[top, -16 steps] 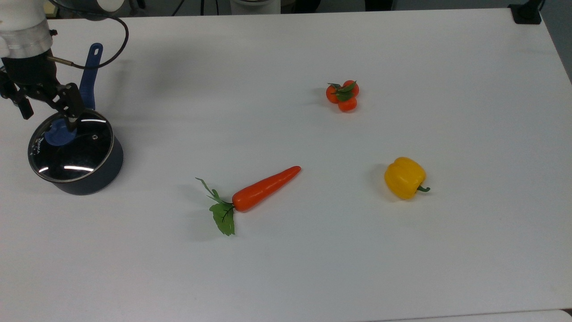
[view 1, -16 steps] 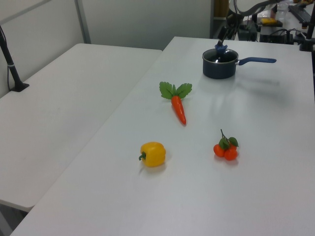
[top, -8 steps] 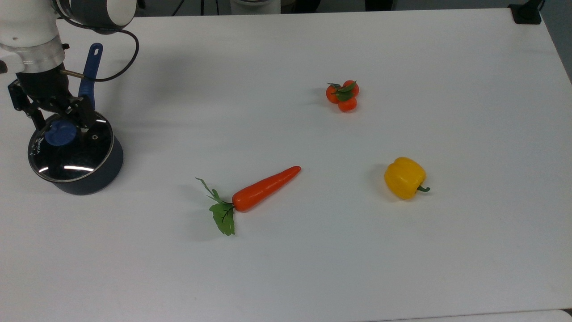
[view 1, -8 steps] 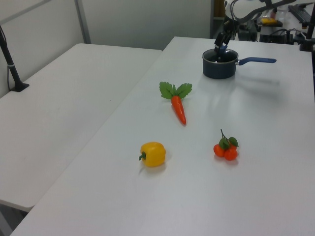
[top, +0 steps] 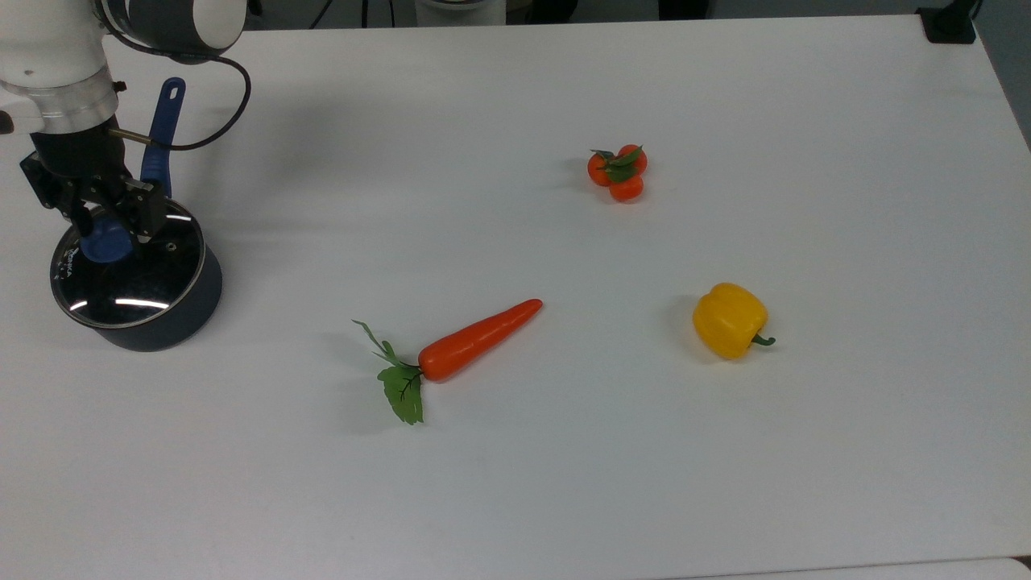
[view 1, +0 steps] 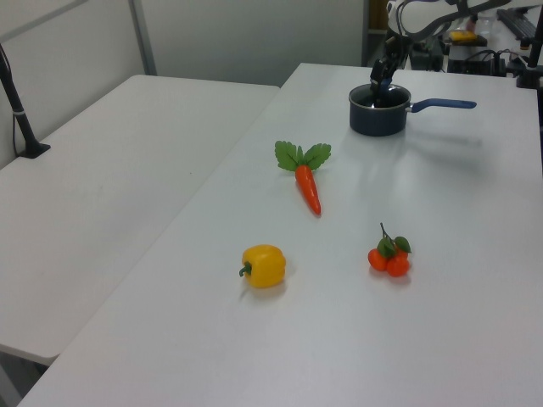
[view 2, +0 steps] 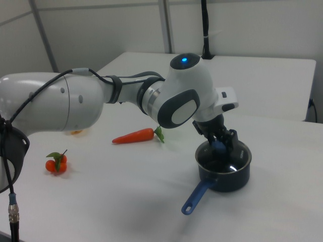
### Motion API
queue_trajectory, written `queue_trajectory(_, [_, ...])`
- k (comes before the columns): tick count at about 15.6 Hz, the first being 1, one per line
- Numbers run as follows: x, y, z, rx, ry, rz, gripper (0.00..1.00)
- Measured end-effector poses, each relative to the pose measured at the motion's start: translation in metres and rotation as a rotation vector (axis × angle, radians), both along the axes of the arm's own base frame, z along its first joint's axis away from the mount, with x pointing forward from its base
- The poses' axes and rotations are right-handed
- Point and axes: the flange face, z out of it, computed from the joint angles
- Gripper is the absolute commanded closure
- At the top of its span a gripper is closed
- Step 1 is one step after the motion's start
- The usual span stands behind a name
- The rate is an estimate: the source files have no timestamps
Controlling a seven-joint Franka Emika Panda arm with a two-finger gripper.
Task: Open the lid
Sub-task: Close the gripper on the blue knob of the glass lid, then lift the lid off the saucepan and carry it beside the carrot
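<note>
unreadable white lettering on lid (top: 129, 274)

Even, bright overhead light across the white bench (top: 564, 483); soft, faint shadows beside each object; two bright streaks of glare on the glass lid (top: 129, 270); the top view slightly soft; the far bench edge in the left view blurred.
</note>
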Motion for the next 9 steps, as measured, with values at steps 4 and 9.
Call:
queue_trajectory(4, [0.0, -0.001, 0.001, 0.0, -0.001, -0.002, 0.59])
queue_trajectory(9, [-0.001, 0.0, 0.012, 0.004, -0.02, -0.03, 0.59])
